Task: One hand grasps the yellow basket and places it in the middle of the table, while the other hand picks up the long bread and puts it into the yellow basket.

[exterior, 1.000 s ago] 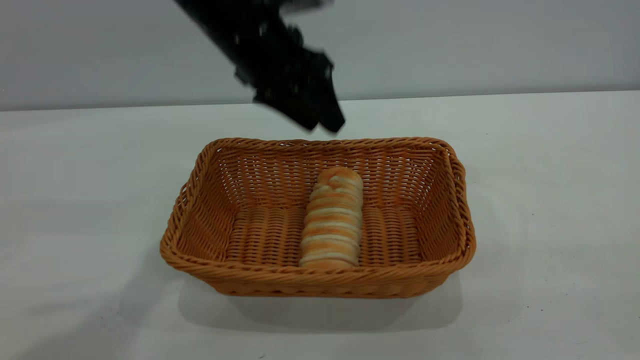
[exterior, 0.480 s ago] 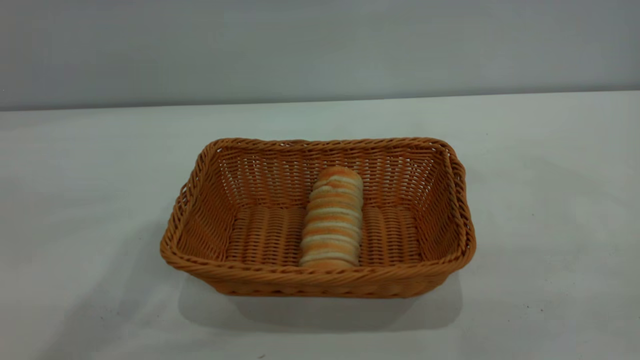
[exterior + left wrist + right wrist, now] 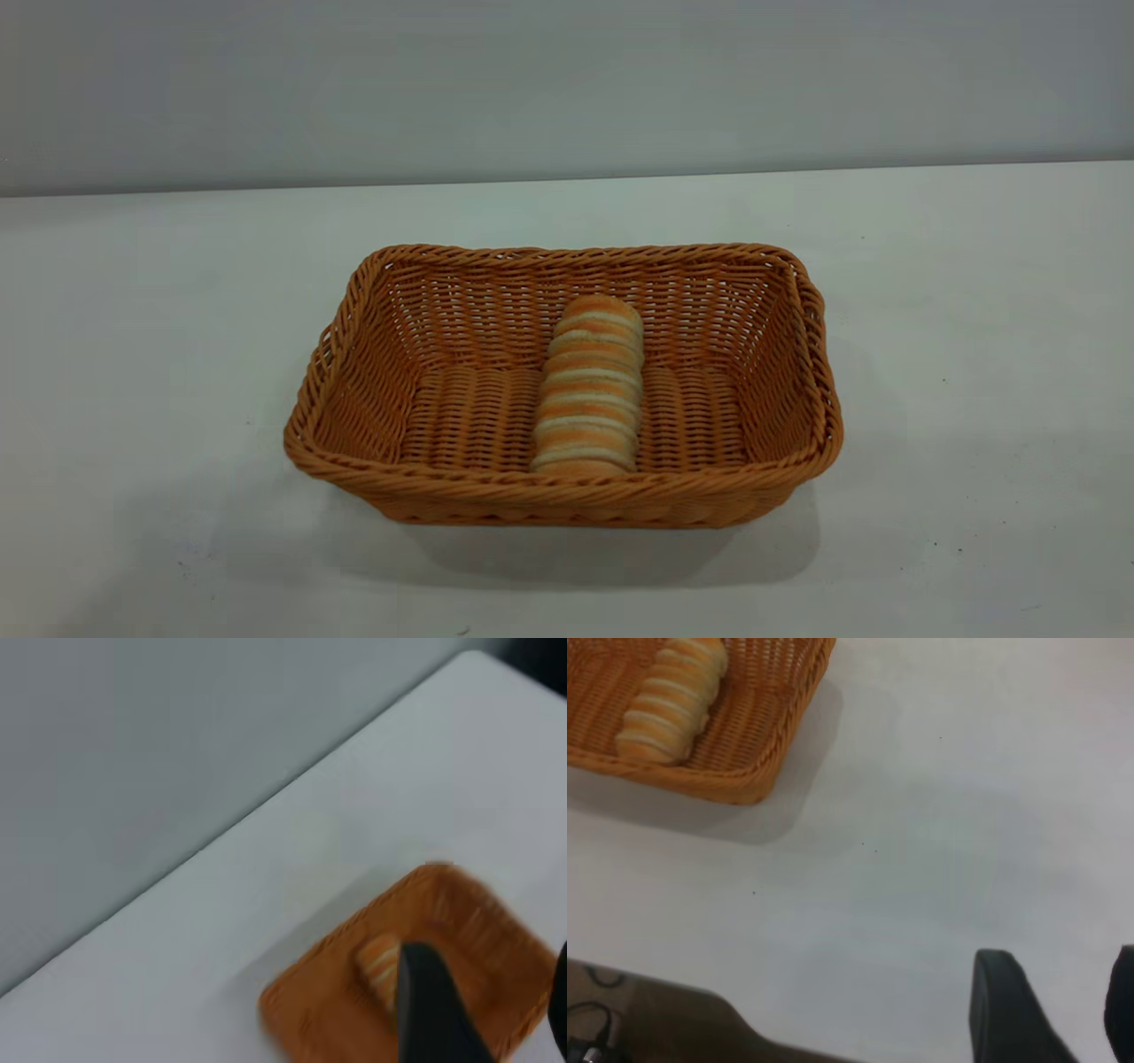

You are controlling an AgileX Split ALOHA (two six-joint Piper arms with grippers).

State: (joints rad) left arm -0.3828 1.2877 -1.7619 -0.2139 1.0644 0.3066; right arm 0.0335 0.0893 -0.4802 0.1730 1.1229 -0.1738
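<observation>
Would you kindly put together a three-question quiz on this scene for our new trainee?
1. True or false: the long bread lies inside the yellow basket.
2. Which is in the exterior view? A) the left tool B) the right tool C) neither tool
3. Fill in: the basket rests on the white ____.

Key:
1. True. The bread lies on the basket's ribbed bottom, lengthwise from the near wall toward the far wall.
2. C. The left tool and the right tool show only in their own wrist views, each open and holding nothing, away from the basket.
3. table.
</observation>
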